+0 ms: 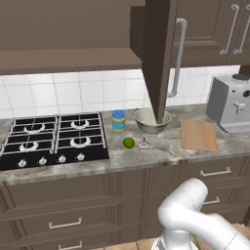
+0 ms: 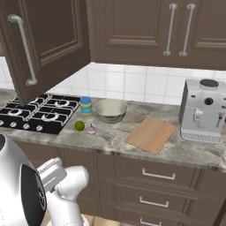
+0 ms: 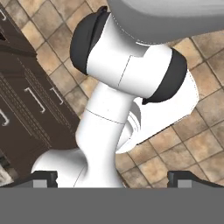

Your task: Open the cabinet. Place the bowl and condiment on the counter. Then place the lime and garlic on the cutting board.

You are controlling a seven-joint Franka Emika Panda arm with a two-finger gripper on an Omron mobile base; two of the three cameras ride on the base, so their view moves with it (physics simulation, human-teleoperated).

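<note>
While its door hangs open, cabinet point(image 1: 158, 53) shows dark brown panelling.

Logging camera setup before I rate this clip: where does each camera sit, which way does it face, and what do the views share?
Left base view: behind the arm's left, looking forward and down at the counter; white arm at lower right.
Right base view: behind its right, same counter; arm at lower left.
Hand view: on the hand, aimed down at floor tiles; open gripper.
Both base views share the bowl, lime, cutting board.
</note>
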